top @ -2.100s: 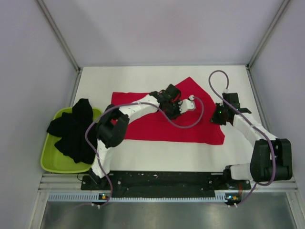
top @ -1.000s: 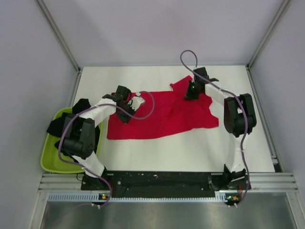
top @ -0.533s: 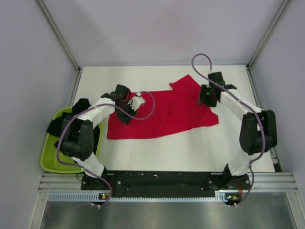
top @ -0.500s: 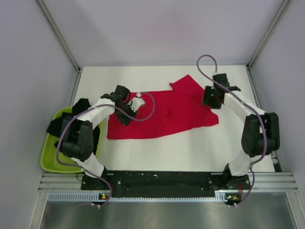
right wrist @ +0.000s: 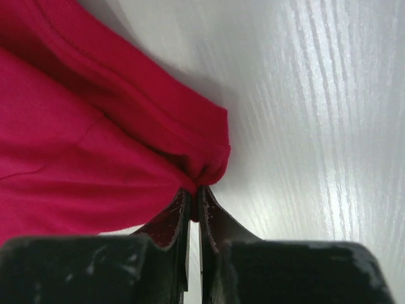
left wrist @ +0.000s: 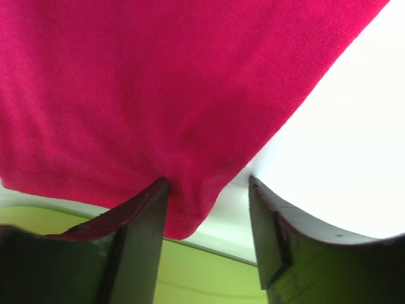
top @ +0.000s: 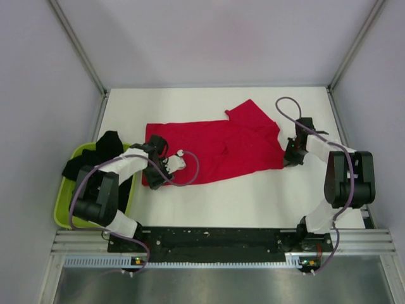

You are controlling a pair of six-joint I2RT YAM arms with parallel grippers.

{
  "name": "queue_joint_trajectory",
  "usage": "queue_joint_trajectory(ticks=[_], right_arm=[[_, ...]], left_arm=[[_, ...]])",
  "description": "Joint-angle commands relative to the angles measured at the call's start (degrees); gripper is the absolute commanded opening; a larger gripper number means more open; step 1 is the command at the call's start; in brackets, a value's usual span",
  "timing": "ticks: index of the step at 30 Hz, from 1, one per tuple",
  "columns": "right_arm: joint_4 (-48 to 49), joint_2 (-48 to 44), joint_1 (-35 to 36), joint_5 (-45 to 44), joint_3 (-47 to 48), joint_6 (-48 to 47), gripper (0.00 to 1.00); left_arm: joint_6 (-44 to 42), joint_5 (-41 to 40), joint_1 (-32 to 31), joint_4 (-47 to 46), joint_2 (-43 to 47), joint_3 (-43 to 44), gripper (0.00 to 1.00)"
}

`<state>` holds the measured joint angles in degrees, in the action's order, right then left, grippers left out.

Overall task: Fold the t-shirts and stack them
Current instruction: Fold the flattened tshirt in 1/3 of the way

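The bright red t-shirt (top: 215,145) lies spread across the middle of the white table, creased near its centre. My left gripper (top: 152,175) is open at its near-left corner. In the left wrist view the red corner (left wrist: 158,95) hangs between the spread fingers (left wrist: 205,187), against the left one. My right gripper (top: 288,158) is shut on a pinch of the shirt's right edge, seen bunched at the fingertips (right wrist: 195,190). Black t-shirts (top: 98,171) lie heaped in the lime-green tub.
The lime-green tub (top: 66,212) stands at the table's left edge, just beyond my left gripper, and shows as green behind the fingers (left wrist: 209,272). Grey walls and metal frame posts enclose the back and sides. Bare white table (top: 253,196) lies in front of the shirt.
My left gripper has moved from the shirt's middle to its near-left corner. My right gripper is about where it was, at the shirt's near-right corner.
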<state>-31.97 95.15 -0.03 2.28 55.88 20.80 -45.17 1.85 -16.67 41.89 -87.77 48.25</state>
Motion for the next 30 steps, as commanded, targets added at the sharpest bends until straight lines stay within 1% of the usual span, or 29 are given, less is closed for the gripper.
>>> queue_joint_trajectory(ticks=[1, 2, 4, 5, 8, 10, 13, 16, 20, 24, 25, 26, 27, 28, 29, 30], right_arm=[[0.2, -4.9, -2.4, 2.6, -4.2, 1.0, 0.00], [-0.7, -7.7, -2.9, 1.6, -5.3, 1.2, 0.00], [-3.9, -13.4, -3.0, -1.6, -7.0, 1.1, 0.00], [-6.8, -16.1, -3.0, -2.0, -7.1, 1.2, 0.00], [-15.0, -22.5, -3.0, -0.8, -6.0, 2.5, 0.00], [-19.9, -27.0, -3.0, 2.4, -5.9, 4.6, 0.00], [-24.1, -33.2, -3.0, 7.5, -8.5, 8.2, 0.00], [-30.3, -37.8, -3.0, 5.7, -9.7, 8.5, 0.00], [-37.2, -42.4, -2.9, 3.8, -8.8, 8.0, 0.00], [-42.6, -46.6, -2.9, 1.6, -6.4, 8.6, 0.00], [-44.0, -47.6, -2.9, 1.3, -6.0, 8.7, 0.00], [-45.0, -48.5, -2.9, 0.9, -5.7, 8.9, 0.00], [-46.0, -49.4, -2.8, 0.3, -5.6, 9.2, 0.11], [-47.0, -50.1, -2.5, -0.8, -5.2, 9.4, 0.35], [-48.1, -50.9, -2.3, -1.8, -4.6, 10.0, 0.54], [-49.2, -51.6, -2.3, -3.9, -3.2, 10.3, 0.67]], left_arm=[[-0.8, 0.3, 0.7, -5.9, 0.1, -1.9, 0.43], [-0.6, 1.1, 0.8, -5.6, 0.7, -2.1, 0.26], [-0.9, 2.3, 0.7, -4.5, 2.4, -2.7, 0.03], [-1.1, 2.5, 0.7, -3.5, 3.5, -3.0, 0.00], [-2.1, 3.9, 0.6, 0.5, 6.4, -2.6, 0.00], [-3.1, 6.7, 0.4, 4.4, 8.0, -1.7, 0.00], [-4.8, 8.3, -0.1, 10.1, 10.5, -1.3, 0.00], [-6.6, 9.9, -0.8, 14.6, 12.3, -1.9, 0.00], [-8.4, 10.4, -2.7, 20.1, 14.0, -3.6, 0.00], [-9.8, 8.3, -2.8, 23.8, 14.5, -4.2, 0.00], [-9.9, 7.8, -2.8, 24.7, 14.0, -4.0, 0.01], [-9.8, 7.4, -2.8, 25.6, 13.6, -3.5, 0.14], [-9.9, 6.9, -2.8, 26.4, 13.3, -2.9, 0.30], [-9.9, 6.2, -2.8, 27.4, 12.8, -1.9, 0.41], [-10.2, 5.8, -2.8, 28.9, 12.5, -0.8, 0.55], [-10.7, 5.2, -2.8, 30.1, 12.1, 1.0, 0.60]])
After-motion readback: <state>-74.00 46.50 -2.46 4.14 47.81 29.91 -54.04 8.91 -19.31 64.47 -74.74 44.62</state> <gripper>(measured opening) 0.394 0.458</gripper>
